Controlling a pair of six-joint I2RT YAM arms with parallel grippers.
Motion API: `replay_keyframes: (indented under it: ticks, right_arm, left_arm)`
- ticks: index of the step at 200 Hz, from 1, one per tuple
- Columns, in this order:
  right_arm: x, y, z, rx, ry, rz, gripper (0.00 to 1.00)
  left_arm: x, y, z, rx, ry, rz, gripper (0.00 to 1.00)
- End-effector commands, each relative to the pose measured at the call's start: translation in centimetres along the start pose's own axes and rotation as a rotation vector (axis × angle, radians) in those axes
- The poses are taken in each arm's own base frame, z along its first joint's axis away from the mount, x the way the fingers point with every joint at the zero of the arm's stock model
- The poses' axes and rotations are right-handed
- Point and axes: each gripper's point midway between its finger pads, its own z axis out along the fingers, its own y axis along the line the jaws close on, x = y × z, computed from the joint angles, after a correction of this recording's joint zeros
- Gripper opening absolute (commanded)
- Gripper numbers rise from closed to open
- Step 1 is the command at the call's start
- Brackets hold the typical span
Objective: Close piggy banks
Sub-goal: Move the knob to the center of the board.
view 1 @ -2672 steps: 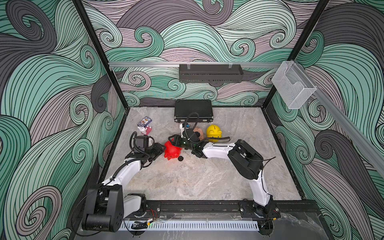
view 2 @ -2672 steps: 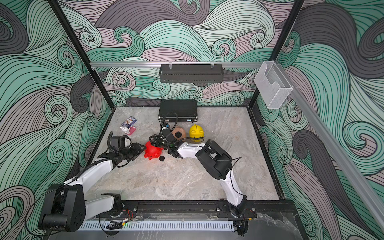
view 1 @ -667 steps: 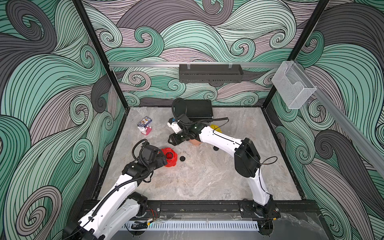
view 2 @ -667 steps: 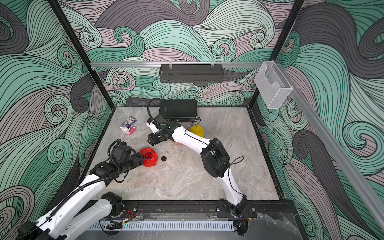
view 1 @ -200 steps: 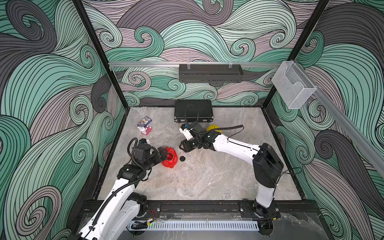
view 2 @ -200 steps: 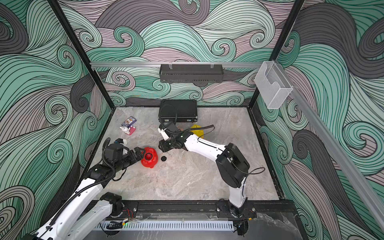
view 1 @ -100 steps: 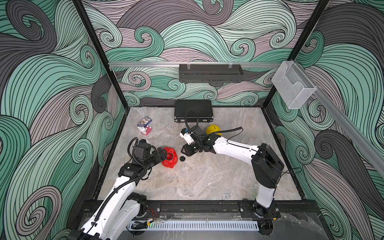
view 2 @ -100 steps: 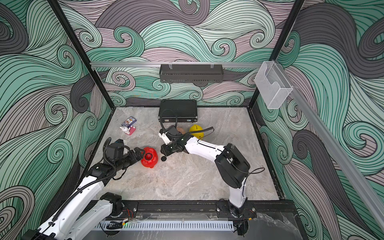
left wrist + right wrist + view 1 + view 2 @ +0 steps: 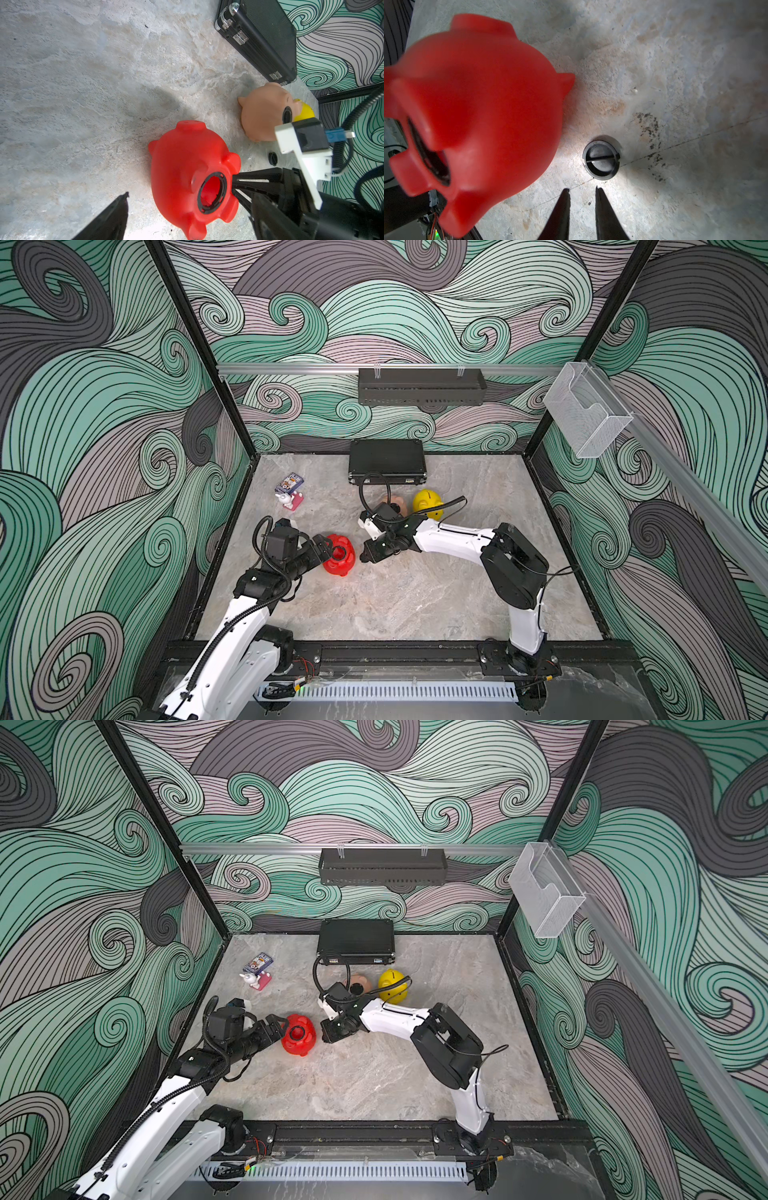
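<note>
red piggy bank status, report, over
left gripper open around glossy red plastic piggy bank, belly hole unplugged. right gripper slightly open, empty, just short of small black round plug. nothing between them.

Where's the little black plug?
Right wrist view: the black plug lies on the table beside the red pig, just ahead of the right end effector.

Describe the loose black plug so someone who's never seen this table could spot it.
On the marble table, find the red piggy bank lying with its belly hole open. Beside it, just ahead of the right hand, a small black plug lies flat. Unlike that glossy red neighbour, it is a black disc with a bar across its face.
</note>
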Motion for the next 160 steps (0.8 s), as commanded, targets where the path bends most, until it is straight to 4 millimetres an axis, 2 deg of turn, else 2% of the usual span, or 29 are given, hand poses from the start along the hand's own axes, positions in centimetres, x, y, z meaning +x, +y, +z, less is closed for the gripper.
replay_keyframes:
  ticks: [1, 59, 65, 160]
  right_arm:
    - [-0.7, -0.1, 0.5, 0.015, -0.004, 0.075, 0.25]
    - [-1.9, -0.6, 1.6, 0.043, -0.021, 0.151, 0.25]
    - [-1.2, -1.0, 1.8, 0.057, 0.005, 0.163, 0.25]
    - [-0.1, -1.1, 3.2, 0.041, 0.050, 0.209, 0.26]
  left_arm:
    - [-0.5, -0.5, -0.5, 0.012, -0.003, 0.006, 0.91]
    - [-0.4, -0.6, -0.4, 0.012, 0.004, 0.006, 0.91]
    - [-0.4, -0.5, -0.5, 0.012, 0.006, 0.008, 0.91]
    - [-0.3, -0.4, -0.3, 0.008, 0.006, 0.004, 0.91]
